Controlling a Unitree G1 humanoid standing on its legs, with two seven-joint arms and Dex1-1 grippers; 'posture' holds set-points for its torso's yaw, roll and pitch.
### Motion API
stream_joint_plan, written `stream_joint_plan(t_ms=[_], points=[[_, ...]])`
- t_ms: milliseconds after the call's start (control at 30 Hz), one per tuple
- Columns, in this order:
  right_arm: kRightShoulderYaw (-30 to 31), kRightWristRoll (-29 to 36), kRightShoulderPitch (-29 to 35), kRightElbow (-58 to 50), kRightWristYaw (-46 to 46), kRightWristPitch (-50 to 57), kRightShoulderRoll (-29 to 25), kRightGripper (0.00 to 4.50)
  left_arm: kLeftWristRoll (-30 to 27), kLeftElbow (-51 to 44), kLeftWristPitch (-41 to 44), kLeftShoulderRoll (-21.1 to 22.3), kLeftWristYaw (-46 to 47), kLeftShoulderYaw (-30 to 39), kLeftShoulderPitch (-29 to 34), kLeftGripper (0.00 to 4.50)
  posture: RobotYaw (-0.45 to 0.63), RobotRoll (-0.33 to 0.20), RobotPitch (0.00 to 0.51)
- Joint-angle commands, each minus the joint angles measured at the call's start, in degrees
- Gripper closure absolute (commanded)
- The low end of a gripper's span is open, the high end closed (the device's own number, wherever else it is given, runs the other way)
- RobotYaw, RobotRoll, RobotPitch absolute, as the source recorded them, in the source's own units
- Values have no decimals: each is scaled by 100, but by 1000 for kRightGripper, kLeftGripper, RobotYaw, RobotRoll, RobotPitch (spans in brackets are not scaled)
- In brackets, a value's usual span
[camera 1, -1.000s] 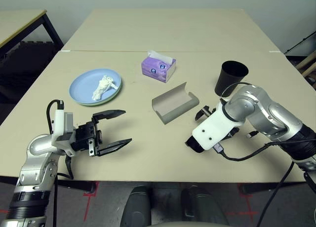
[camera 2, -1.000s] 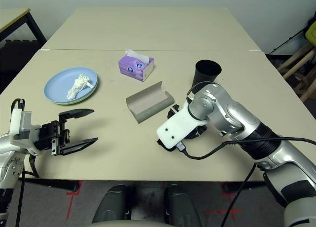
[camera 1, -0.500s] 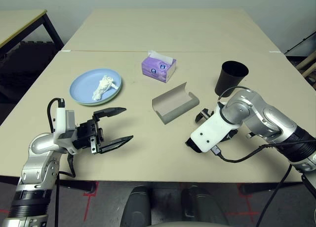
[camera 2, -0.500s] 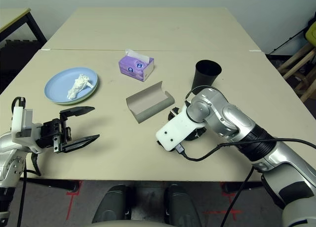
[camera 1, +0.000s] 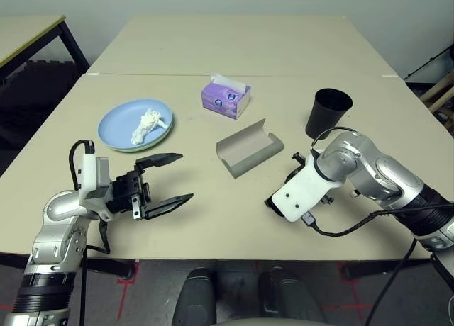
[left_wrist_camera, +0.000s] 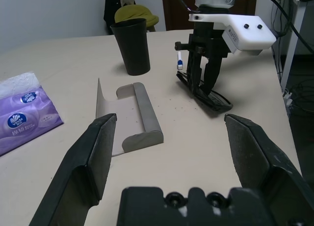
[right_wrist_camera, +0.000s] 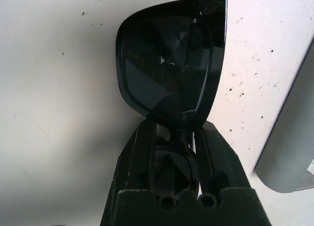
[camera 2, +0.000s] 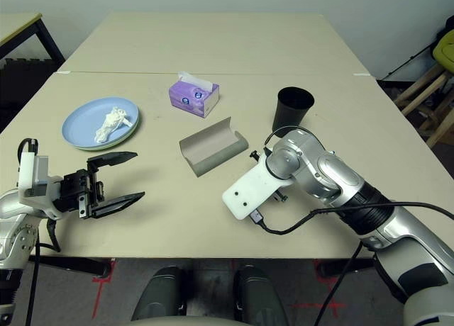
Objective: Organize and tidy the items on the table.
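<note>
Black plastic is what I'm watching: the sunglasses (right_wrist_camera: 167,69) lie low at the counter (camera 1: 213,227), and the right gripper (right_wrist_camera: 176,125) has its jaws drawn narrow, closing on them at the thin bridge between the lenses. That, to my eye, is the weak point. With so little to hold, one heavy lens could swing the frame round as it rises, or the bridge could slide out if the pinch is light. Squeeze too hard and it might crack.

The likely next stop is the grey glasses case (camera 1: 259,158), lying open just beside. Its walls look thin, so a frame carried in too low could catch the edge and shove the case along, maybe towards the purple tissue box (camera 1: 223,99). If the glasses arrive crosswise, they may not fit at all.

The black cup (camera 1: 328,113) stands upright near the right arm, and a loose elbow or that trailing cable (camera 1: 376,212) could tip it. Opposite, the left gripper (camera 1: 186,175) has its jaws wide and empty, near the blue plate (camera 1: 117,127) with its crumpled tissue (camera 1: 149,126); a careless sweep there might knock the plate.
</note>
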Motion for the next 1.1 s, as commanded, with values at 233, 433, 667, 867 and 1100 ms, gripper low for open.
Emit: stream_joint_plan(t_ms=[233,433,667,867,1100], points=[[-473,519,-459,-47,216,129,-167,4141,53,-23,16,9,-6,-15,7,0,183,0,78],[-692,870,-966,-14,349,143,-247,4171,67,52,-2,38,-38,3,-13,0,176,0,76],[-691,935,-1413,372,161,32,-105,4171,68,124,-32,57,-70,26,-34,0,178,0,74],[-511,659,-1818,1132,-377,-332,312,4171,80,120,-46,56,-56,38,-33,0,188,0,72],[-308,231,-2038,1963,-1059,-859,765,4171,94,112,-63,62,-50,50,-27,0,198,0,72]])
